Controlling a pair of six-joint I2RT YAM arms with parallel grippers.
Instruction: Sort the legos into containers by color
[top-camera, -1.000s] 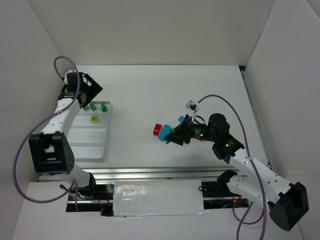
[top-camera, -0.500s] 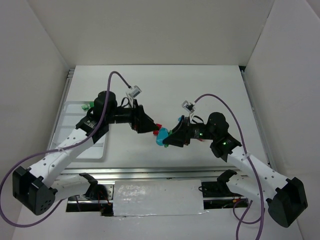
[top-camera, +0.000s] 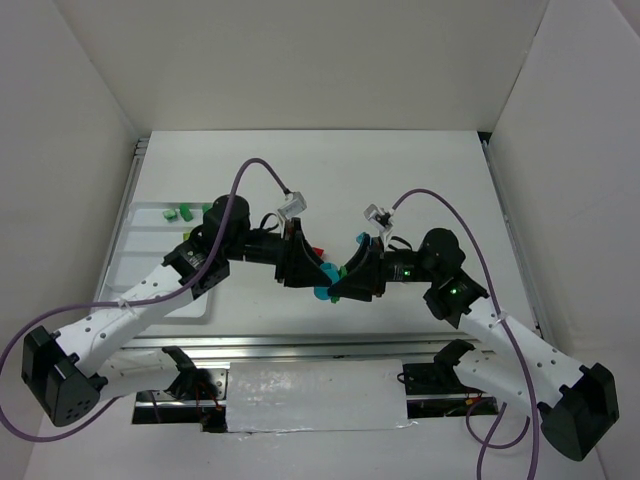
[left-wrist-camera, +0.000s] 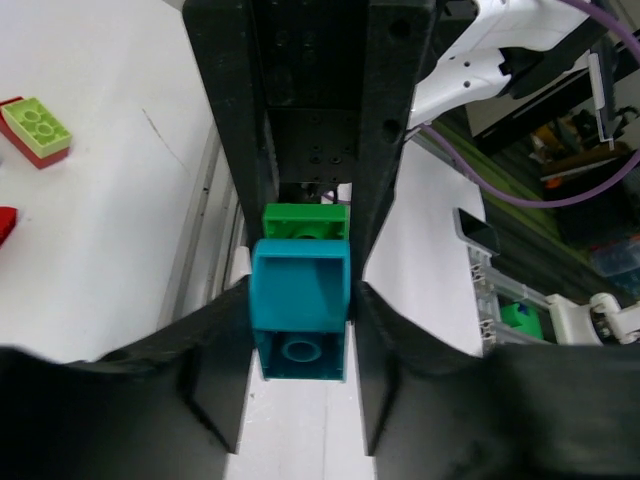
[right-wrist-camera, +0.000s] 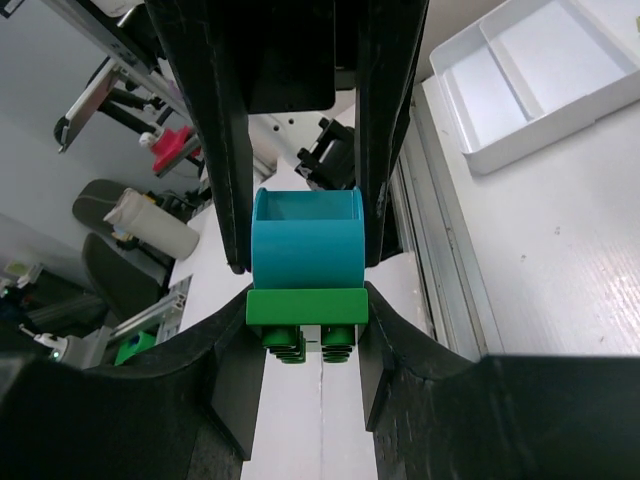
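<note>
While the left gripper pinches shut on the teal brick and the right gripper pinches shut on the dark green brick stuck to it, the joined pair sits between both arms over mid-table — well right of the white tray, green legos at its far end.

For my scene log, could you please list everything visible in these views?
Tray: one, white, table's left.
Tray bricks: three green, one lime, tray's far end.
Teal brick: one, teal, mid-table, held.
Green brick: one, green, joined to teal brick.
Red bricks: two, red, mid-table.
Lime brick: one, lime, atop one red brick.
Table: one, white.
Left gripper: black, shut on teal brick.
Right gripper: black, shut on green brick.
</note>
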